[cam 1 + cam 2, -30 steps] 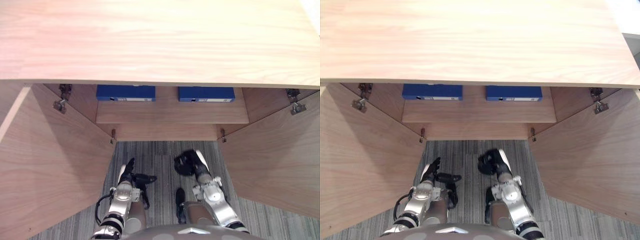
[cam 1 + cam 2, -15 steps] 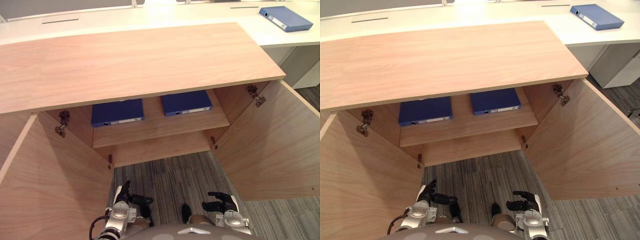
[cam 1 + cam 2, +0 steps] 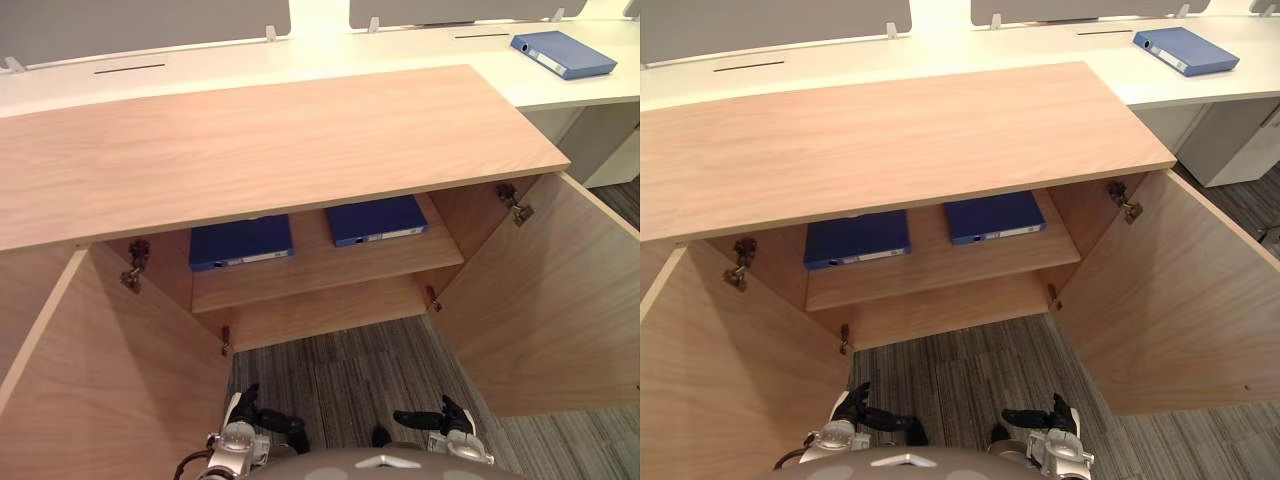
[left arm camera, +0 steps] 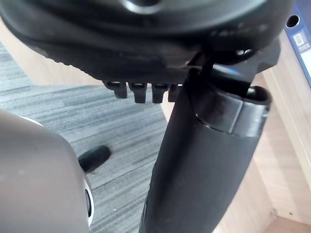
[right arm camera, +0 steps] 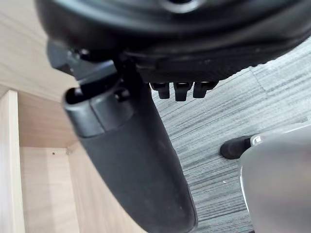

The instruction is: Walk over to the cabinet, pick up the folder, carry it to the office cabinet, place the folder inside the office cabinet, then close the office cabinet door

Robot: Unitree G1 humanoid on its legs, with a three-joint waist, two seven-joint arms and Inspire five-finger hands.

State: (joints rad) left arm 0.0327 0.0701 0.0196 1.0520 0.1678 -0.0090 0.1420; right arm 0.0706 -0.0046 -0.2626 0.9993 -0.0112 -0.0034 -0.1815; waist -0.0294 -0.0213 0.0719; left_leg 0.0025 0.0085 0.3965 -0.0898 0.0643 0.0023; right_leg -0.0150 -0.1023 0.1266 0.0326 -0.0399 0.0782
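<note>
In the left eye view, the left robot hand [image 3: 258,416] and the right robot hand [image 3: 437,420] hung low over the grey carpet [image 3: 345,375] at the near edge. Both had their fingers loosely straight and held nothing. Farther off, inside the open cabinet [image 3: 270,140], the left folder [image 3: 242,243] and the right folder [image 3: 377,220] lay flat side by side on the shelf [image 3: 330,275], well apart from both hands. A third folder [image 3: 562,53] lay on the white desk [image 3: 300,60] at the far right (farthest of all from the hands). The left door [image 3: 110,390] and the right door [image 3: 545,300] stood wide open.

The right eye view showed the same layout.

In the left wrist view, relaxed fingers [image 4: 139,91] and the thumb [image 4: 204,165] were over carpet, and a blue folder edge [image 4: 302,46] showed beyond them, untouched.

In the right wrist view the hand was likewise slack and empty, with wood panels beside it.
</note>
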